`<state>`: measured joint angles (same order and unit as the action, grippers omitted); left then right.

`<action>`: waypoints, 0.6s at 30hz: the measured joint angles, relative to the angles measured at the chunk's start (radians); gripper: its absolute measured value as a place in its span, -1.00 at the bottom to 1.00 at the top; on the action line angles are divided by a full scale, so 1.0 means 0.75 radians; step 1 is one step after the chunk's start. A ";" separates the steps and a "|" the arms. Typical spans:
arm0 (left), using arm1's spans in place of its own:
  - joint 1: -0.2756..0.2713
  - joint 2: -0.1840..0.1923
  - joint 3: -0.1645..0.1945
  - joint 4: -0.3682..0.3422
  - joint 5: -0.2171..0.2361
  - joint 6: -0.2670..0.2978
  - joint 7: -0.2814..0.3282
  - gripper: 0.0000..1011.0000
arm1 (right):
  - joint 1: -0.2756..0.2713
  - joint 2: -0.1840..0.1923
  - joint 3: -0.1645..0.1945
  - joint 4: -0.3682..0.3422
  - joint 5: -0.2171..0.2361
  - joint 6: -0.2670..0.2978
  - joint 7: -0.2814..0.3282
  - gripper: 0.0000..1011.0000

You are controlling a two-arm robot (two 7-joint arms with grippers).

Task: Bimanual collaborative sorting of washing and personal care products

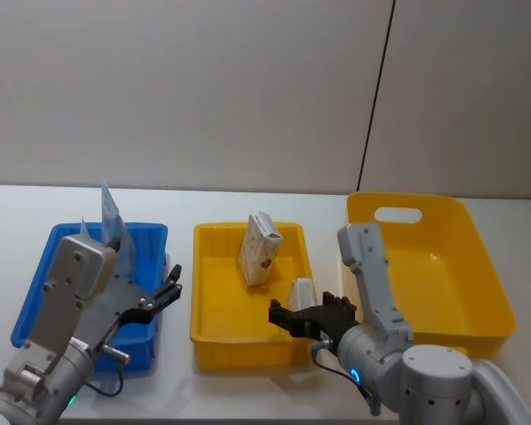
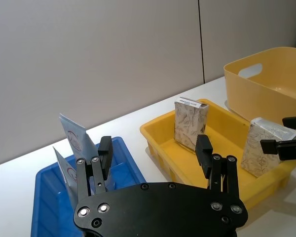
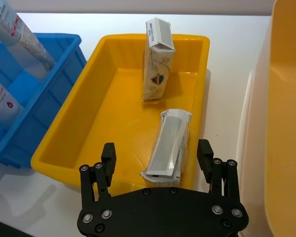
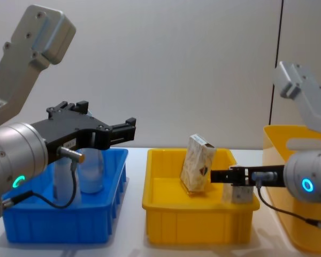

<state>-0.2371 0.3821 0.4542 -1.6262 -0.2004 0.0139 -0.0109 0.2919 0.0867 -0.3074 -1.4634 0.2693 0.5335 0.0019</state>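
- Right gripper [image 3: 157, 148] spread; small whitish packet [image 3: 170, 140] straight ahead in yellow tray [image 3: 84, 98], centred on the gap, long axis along the reach.
- Left gripper [image 1: 171, 285] spread over blue tray [image 1: 33, 299], farther off.

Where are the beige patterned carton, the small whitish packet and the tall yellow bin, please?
beige patterned carton [image 1: 260, 252]: head view, on its patterned front face.
small whitish packet [image 3: 168, 140]: right wrist view, middle of its top face.
tall yellow bin [image 1: 407, 232]: head view, far wall below the handle slot.
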 joint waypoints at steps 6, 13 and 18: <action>0.000 0.000 0.000 0.000 0.000 0.000 0.000 0.98 | 0.026 -0.022 0.001 0.044 -0.009 0.009 -0.010 0.99; 0.000 0.000 0.000 0.000 0.000 0.000 0.000 0.98 | 0.053 -0.043 0.003 0.090 -0.018 0.019 -0.017 0.99; 0.000 0.000 0.000 0.000 0.000 0.000 0.000 0.98 | 0.067 -0.053 0.004 0.117 -0.023 0.023 -0.018 0.81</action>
<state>-0.2372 0.3821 0.4542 -1.6262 -0.2003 0.0138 -0.0109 0.3424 0.0470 -0.3041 -1.3759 0.2523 0.5509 -0.0113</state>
